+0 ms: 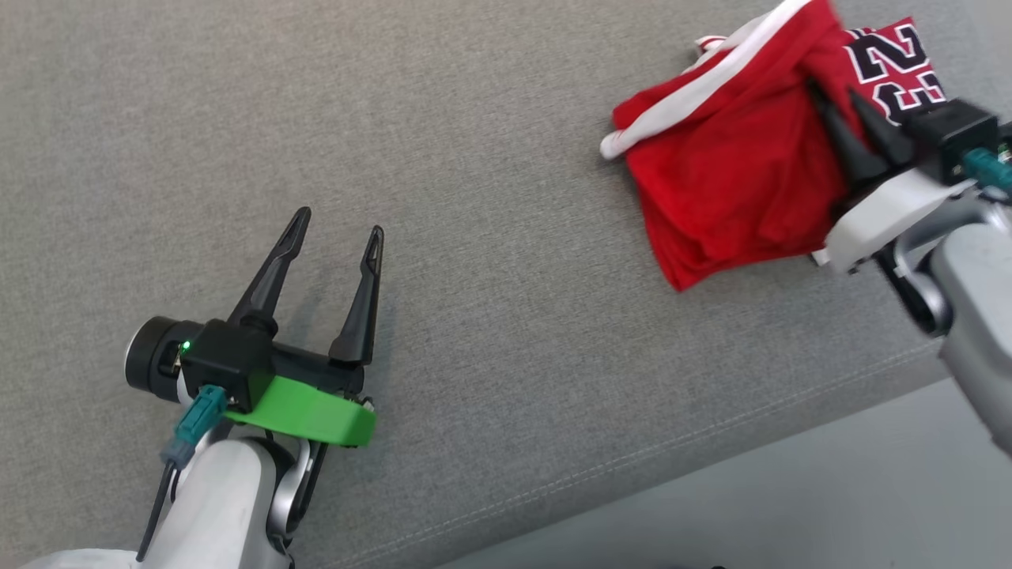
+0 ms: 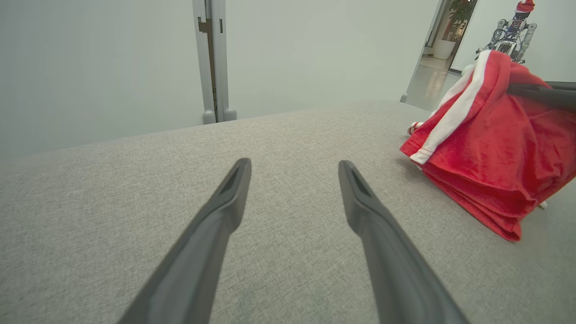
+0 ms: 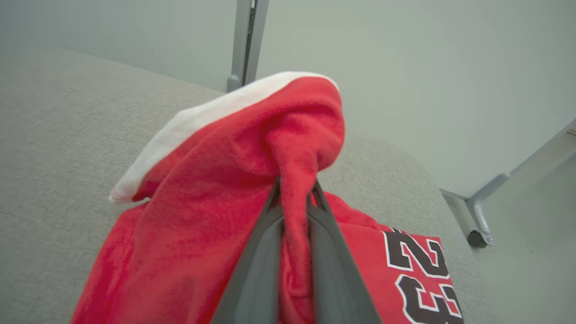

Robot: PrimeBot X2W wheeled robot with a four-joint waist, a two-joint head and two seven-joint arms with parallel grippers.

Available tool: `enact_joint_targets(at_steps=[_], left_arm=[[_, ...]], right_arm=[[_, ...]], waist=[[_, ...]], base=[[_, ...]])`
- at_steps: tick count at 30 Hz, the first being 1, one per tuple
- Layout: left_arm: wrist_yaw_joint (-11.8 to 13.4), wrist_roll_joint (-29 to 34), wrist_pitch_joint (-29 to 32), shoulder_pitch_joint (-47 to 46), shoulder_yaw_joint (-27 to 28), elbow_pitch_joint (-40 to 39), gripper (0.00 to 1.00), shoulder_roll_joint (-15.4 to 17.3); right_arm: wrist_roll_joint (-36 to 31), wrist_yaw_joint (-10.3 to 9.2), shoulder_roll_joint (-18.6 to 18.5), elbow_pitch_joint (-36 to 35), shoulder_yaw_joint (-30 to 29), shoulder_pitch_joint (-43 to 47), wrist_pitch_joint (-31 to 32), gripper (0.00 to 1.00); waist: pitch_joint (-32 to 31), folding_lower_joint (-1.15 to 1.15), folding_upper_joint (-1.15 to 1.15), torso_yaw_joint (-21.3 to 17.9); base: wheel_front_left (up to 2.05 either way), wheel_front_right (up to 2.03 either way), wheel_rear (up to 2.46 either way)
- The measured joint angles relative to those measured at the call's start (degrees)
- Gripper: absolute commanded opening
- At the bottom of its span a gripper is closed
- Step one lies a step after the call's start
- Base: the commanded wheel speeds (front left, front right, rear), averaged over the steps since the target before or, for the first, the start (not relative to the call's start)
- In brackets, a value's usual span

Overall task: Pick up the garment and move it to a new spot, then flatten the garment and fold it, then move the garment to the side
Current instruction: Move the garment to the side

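At far right of grey surface (image 1: 506,158), fold of red garment (image 1: 727,182) clenched by right tool (image 1: 834,91), partly raised, presumably for relocation. Left tool (image 1: 341,221) released, well apart, likely reserved for flattening.

Over the grey cushion (image 2: 112,189), the left gripper (image 2: 293,164) wide apart; bunched red garment (image 2: 486,153) at right

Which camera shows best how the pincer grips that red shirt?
The right wrist view: the right pincer is shut on a bunched fold of the red shirt, seen up close. The head view shows the grip from above, at the picture's edge. The left wrist view shows the lifted shirt from the side, with dark fingers reaching in.
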Motion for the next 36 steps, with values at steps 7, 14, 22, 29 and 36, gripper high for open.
enact_joint_targets(at_steps=[7, 14, 22, 29, 36], left_arm=[[-0.2, 0.0, -0.5, -1.8, -0.9, 0.0, 1.00, -0.1], [-0.4, -0.1, -1.0, -3.0, -1.5, 0.4, 1.00, 0.0], [-0.5, -0.3, -1.5, -3.9, -1.7, 0.9, 1.00, -0.1], [-0.3, -1.0, -2.0, -3.8, -1.6, 2.5, 1.00, -0.2], [0.7, -1.5, -2.5, -1.6, -1.1, 3.8, 1.00, -0.5]], right_arm=[[3.7, 0.00, -3.5, 9.2, -3.1, -3.7, 0.0, 0.00], [3.2, 0.01, -2.9, 16.7, -9.1, -5.4, 0.0, 1.00], [-3.9, 0.01, 0.0, 20.4, -17.5, -6.0, 0.0, 1.00], [-7.5, 0.00, 4.1, 16.7, -27.6, -1.7, 0.0, 1.00], [-10.8, -0.01, 10.9, 2.0, -33.8, 9.5, 0.0, 1.00]], waist=[[2.5, 0.00, 0.00, 2.5], [5.0, 0.00, 0.00, 4.6], [6.0, 0.00, 0.00, 6.1], [3.9, -0.01, 0.00, 6.2], [-0.2, -0.01, 0.00, 6.3]], base=[[0.00, 0.00, 0.00], [0.00, 0.00, 0.00], [0.00, 0.00, 0.00], [0.00, 0.00, 0.00], [0.00, 0.00, 0.00]])
